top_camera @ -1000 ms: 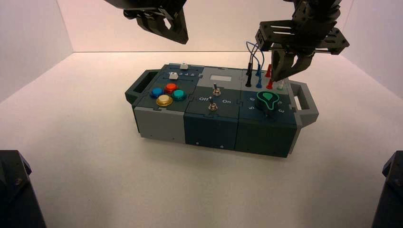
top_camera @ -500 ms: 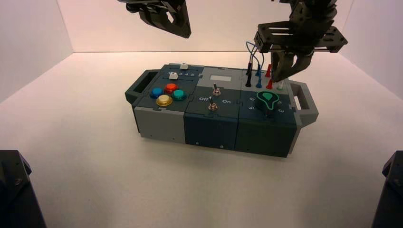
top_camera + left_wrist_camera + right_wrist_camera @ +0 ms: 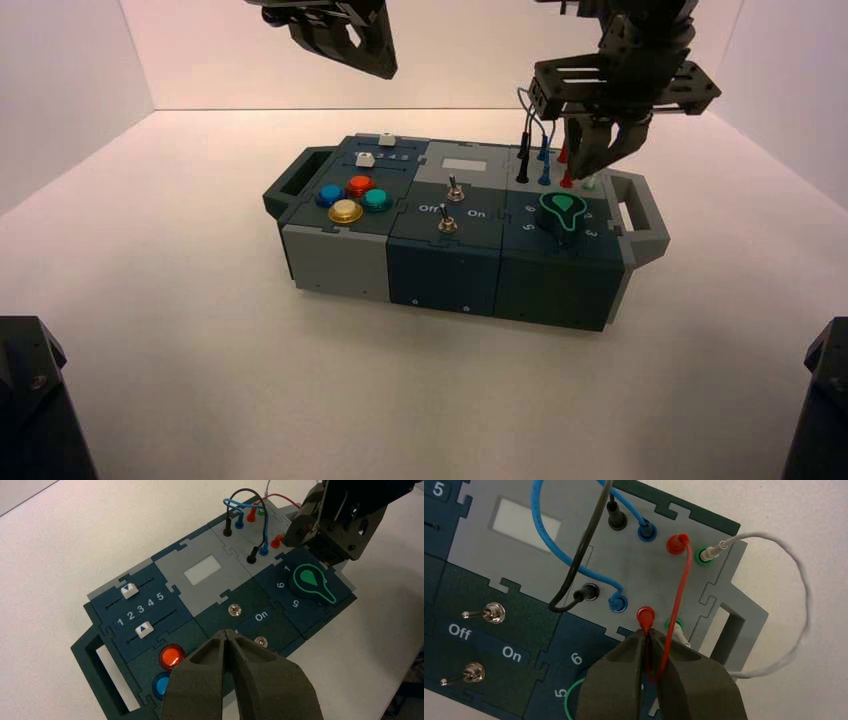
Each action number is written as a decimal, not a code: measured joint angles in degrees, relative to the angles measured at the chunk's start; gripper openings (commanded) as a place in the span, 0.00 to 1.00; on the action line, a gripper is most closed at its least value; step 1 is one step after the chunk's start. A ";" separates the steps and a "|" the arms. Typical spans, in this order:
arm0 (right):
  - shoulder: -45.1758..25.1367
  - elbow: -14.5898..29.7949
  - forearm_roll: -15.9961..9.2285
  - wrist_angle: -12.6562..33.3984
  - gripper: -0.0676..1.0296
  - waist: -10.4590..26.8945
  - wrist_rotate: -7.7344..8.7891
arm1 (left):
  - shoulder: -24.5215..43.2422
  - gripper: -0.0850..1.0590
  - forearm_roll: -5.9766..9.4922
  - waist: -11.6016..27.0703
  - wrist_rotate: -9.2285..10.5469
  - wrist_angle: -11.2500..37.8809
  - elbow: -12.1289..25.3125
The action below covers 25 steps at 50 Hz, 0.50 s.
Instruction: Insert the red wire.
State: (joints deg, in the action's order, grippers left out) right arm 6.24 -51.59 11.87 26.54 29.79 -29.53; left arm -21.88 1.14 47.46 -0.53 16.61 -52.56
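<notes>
The red wire [image 3: 680,592] runs between two red plugs on the box's grey wire panel [image 3: 644,572]. Its far plug [image 3: 677,543] stands in a socket. My right gripper [image 3: 649,636] is shut on the near red plug [image 3: 645,616], whose end sits at the near socket between the blue and white plugs. In the high view the right gripper [image 3: 590,165] hangs over the box's right rear, at the near red plug [image 3: 567,180]. My left gripper [image 3: 227,636] is shut and empty, high above the box's buttons; it also shows at the top of the high view [image 3: 375,62].
On the wire panel are a black wire [image 3: 589,540], a blue wire [image 3: 574,565] and a white wire [image 3: 796,575] looping past the box's handle [image 3: 734,630]. The green knob [image 3: 562,210], two toggle switches [image 3: 450,205], coloured buttons [image 3: 352,196] and sliders [image 3: 135,610] fill the box's top.
My right gripper has barely moved over the wire panel, still closed on the near red plug. My left gripper has risen a little and stays high.
</notes>
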 measured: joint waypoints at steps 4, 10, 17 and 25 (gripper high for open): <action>-0.09 0.35 0.62 0.35 0.19 0.18 0.35 | 0.00 0.05 0.00 -0.53 -0.09 0.09 0.00; 0.00 1.67 1.58 3.52 0.34 0.00 0.70 | 0.00 0.05 0.00 -1.85 -0.26 0.00 0.00; 1.32 4.13 2.64 9.67 0.36 0.35 2.72 | -0.09 0.05 0.00 -4.04 -0.62 0.00 -0.09; 3.16 5.19 2.64 13.27 0.39 0.26 3.87 | 0.00 0.05 0.00 -6.50 -1.93 0.00 0.00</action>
State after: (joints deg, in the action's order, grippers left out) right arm 9.40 -46.41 14.50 39.81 30.06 -25.66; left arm -21.88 1.14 40.96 -2.46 16.61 -52.56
